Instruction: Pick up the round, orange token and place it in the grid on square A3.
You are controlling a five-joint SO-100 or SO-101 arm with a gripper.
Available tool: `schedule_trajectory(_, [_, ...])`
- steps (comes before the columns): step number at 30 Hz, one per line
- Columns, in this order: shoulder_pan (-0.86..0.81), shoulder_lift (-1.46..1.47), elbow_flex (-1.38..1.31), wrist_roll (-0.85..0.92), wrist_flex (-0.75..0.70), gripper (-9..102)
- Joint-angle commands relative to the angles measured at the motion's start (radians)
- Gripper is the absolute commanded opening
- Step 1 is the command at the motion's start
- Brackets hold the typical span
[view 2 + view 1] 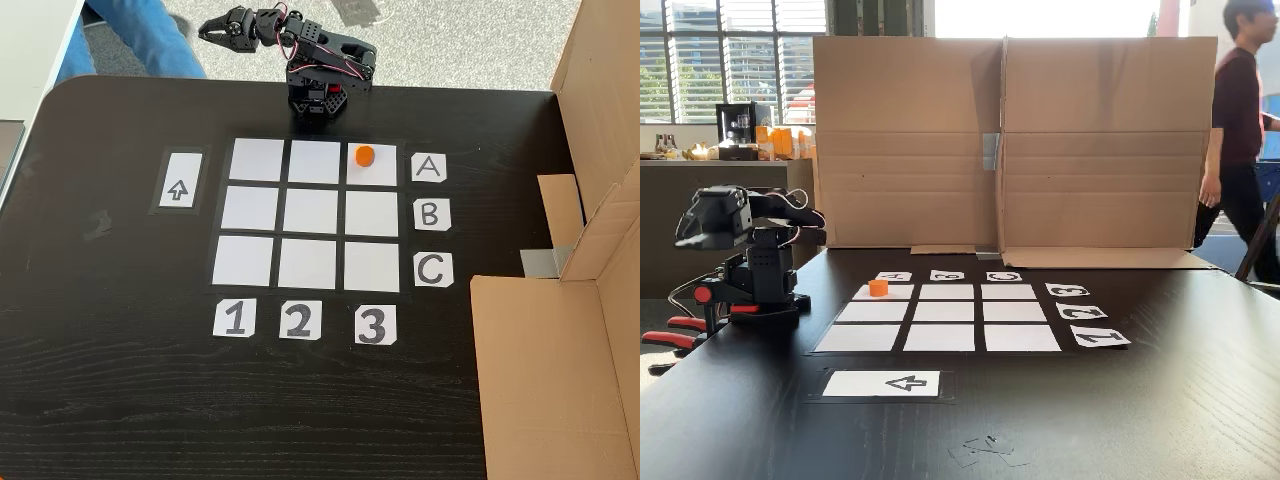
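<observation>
Orange token [364, 155] sits within square A3 [382, 172] of the grid [308, 214].

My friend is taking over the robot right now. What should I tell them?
Gripper: pulled back past the table's edge in the fixed view from above, holding nothing; the jaws are shut.
Orange token: sitting on square A3, the corner cell of the grid where row A meets column 3, upright and apart from the arm.
Done: the token is placed.
Left: nothing, it seems; perhaps just check that the token sits inside the cell.
</observation>
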State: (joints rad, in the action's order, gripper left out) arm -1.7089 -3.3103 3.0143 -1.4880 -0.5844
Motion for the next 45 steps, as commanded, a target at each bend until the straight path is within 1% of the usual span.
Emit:
schedule_trajectory(1, [-0.020, -0.015, 0.035, 0.003, 0.008, -1])
schedule_trajectory(6, [-0.038, -0.015, 0.043, 0.008, -0.044, 0])
schedule_trajectory(12, [-0.023, -0.015, 0.043, 0.008, -0.094, 0])
schedule_trajectory(25, [0.029, -0.017, 0.043, 0.008, -0.100, 0])
schedule_trajectory(45, [0.021, -0.017, 0.043, 0.006, -0.100, 0])
